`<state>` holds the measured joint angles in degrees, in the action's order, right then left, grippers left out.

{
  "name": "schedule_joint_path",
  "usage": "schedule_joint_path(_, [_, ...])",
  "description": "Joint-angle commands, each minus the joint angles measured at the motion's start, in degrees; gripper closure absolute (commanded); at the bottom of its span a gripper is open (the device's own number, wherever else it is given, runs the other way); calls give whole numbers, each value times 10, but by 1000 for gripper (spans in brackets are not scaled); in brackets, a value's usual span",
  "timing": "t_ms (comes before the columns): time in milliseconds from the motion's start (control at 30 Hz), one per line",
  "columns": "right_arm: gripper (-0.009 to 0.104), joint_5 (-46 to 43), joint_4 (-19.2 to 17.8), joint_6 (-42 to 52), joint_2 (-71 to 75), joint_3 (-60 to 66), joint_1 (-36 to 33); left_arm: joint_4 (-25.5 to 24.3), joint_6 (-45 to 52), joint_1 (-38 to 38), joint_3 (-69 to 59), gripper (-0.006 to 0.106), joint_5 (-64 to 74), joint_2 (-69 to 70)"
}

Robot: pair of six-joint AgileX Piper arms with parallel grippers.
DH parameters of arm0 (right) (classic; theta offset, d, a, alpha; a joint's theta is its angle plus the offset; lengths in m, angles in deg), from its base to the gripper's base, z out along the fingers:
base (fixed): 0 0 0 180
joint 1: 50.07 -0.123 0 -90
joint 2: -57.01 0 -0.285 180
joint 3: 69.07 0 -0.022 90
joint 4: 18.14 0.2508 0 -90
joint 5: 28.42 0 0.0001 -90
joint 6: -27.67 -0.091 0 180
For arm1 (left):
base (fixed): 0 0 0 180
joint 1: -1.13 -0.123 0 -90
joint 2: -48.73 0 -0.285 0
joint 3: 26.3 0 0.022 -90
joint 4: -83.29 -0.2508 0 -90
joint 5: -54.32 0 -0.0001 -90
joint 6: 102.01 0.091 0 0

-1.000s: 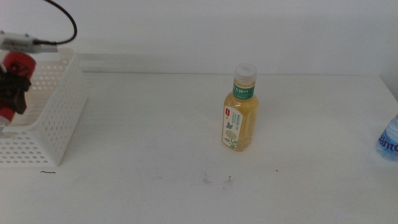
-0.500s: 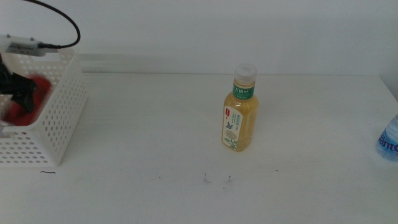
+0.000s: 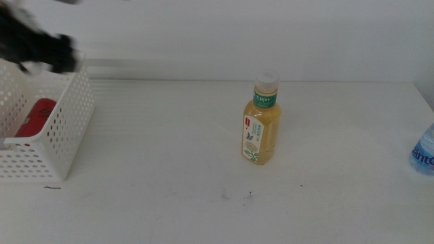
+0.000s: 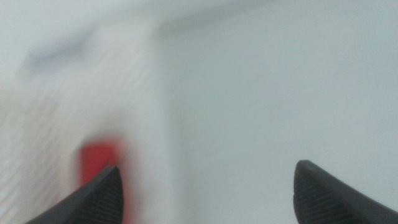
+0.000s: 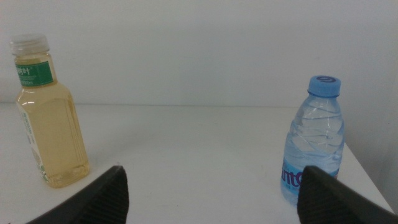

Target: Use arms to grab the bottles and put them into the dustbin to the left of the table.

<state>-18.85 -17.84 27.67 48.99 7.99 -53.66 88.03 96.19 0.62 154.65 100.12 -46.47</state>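
One slim red can [image 3: 32,117] lay binned; your left gripper [image 3: 41,49], jaws apart and empty, needed the yellowish white-capped tea bottle [image 3: 261,120] mid-table next.

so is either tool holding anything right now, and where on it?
Nothing is held. Left tool is open above the dustbin, red can lying inside. Right tool is open and waits, facing the tea bottle and water bottle.

Bright, even, diffuse light, soft faint shadows on white surface [image 3: 169,169]. Left wrist pic heavily motion-blurred; dark smear upper left of middle pic. Right wrist pic sharp, no glare.
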Motion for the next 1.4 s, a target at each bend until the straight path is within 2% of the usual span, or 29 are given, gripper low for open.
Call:
schedule_joint_path(0, [3, -6, -3, 3, 2, 2, 2, 15, -5, 79, -127, 7, -144, 100])
schedule_joint_path(133, [3, -6, -3, 3, 2, 2, 2, 29, -9, 226, -342, 7, -403, 211])
schedule_joint_path(267, [3, -6, -3, 3, 2, 2, 2, 29, -61, 338, -505, 7, -621, 251])
schedule_joint_path(333, [3, -6, -3, 3, 2, 2, 2, 29, -92, 378, -572, 7, -711, 251])
schedule_joint_path(467, [3, -6, -3, 3, 2, 2, 2, 35, -92, 423, -653, 7, -856, 214])
schedule_joint_path(600, [3, -6, -3, 3, 2, 2, 2, 44, -117, 427, -668, 7, -904, 151])
schedule_joint_path(933, [3, -6, -3, 3, 2, 2, 2, 26, -163, 427, -668, 7, -1061, 21])
schedule_joint_path(1133, [3, -6, -3, 3, 2, 2, 2, 2, -182, 427, -625, 7, -1062, -35])
schedule_joint_path(1367, [3, -6, -3, 3, 2, 2, 2, -3, -182, 428, -524, 7, -1052, -123])
